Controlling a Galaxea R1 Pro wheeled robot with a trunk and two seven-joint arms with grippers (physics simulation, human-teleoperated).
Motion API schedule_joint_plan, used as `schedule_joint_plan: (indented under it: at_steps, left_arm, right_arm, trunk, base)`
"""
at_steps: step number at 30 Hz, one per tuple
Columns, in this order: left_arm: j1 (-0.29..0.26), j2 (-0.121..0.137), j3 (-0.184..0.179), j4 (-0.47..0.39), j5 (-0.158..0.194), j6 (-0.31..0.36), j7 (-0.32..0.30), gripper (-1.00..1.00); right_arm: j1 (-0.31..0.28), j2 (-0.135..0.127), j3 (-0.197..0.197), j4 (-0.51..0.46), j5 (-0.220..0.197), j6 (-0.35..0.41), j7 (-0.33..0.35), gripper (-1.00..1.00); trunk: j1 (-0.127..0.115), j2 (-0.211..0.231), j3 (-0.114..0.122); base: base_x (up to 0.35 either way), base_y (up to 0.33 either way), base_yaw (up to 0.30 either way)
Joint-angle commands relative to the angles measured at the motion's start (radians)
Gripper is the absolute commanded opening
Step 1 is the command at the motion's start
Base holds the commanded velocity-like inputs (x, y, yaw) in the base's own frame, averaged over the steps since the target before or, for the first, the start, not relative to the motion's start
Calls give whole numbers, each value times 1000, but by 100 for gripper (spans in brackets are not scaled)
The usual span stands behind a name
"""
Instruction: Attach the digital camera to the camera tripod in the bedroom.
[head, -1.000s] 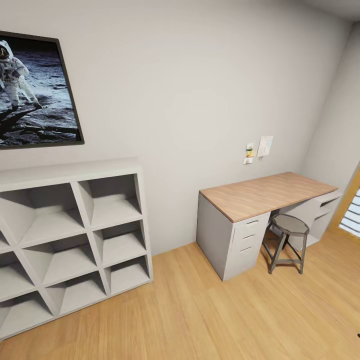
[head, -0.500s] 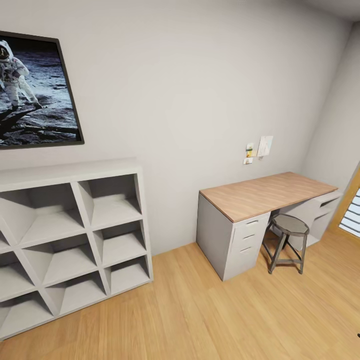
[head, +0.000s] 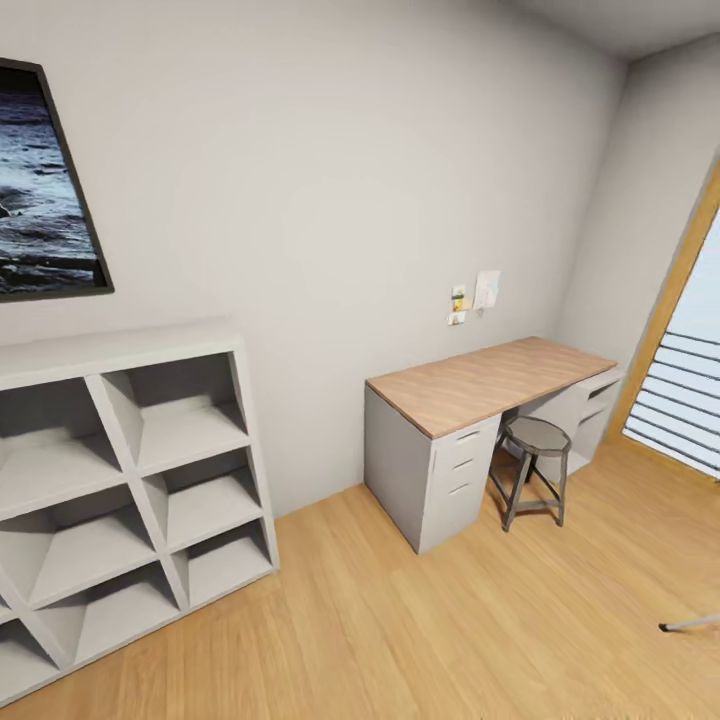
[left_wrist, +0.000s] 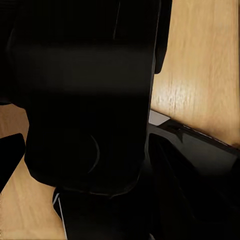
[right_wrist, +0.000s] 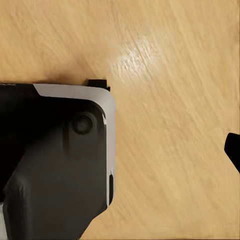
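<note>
Bedroom (head: 400, 180) with pale walls is what the head camera takes in, over a wide run of wooden floor (head: 450, 630). Against the wall stands a white cube shelf (head: 130, 470). Beside it is a wood-topped bench (head: 480, 385) with drawers, and a tall wood-framed window (head: 680, 400) is at the far right. A round stool (head: 533, 470) sits tucked at the bench's open end. Smallest of all, a thin silver rod (head: 690, 624) pokes in low at the right edge, just above the floor. I take it for one leg of the tripod, though too little shows to be sure. Where the camera lies I cannot tell.

Both wrist cameras look down at floorboards past dark casing (left_wrist: 85, 100) and black-and-silver casing (right_wrist: 55, 160). Whether either hand is apart, together or clamped on anything I cannot tell.

The main risk is the robot's base. With the leg barely in sight, a turn or roll to the right could clip it and topple the stand. The stool's splayed legs could snag the base in the same way. Committing to a reach before the camera has been found would waste the move.
</note>
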Motion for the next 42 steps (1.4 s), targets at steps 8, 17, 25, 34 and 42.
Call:
schedule_joint_plan:
  at_steps: [8,17,25,34,42]
  left_arm:
    - [-1,0,-9,0,5,-2,-1,-100]
    - [-1,-1,-9,0,4,-2,-1,-100]
    - [0,-2,-9,-2,3,-2,-1,-100]
    - [0,-2,-9,-2,3,-2,-1,-100]
    - [-1,-2,-9,-2,3,-2,-1,-100]
  right_arm:
    - [-2,-1,-13,3,-83,-6,-47,100]
    - [-2,1,-13,3,-97,-10,-55,100]
    - [-2,13,-13,3,-98,-4,-56,100]
    - [-2,14,-14,3,-100,-6,-57,100]
    - [-2,14,-14,3,-104,-11,-62,100]
  trunk:
    - [1,-2,-2]
    - [1,-2,-2]
    - [1,-2,-2]
    - [1,-2,2]
    - [1,-2,4]
  base:
    - [0,0,-287]
    - [0,0,-291]
    - [0,0,-294]
    - [0,0,-297]
    - [0,0,-297]
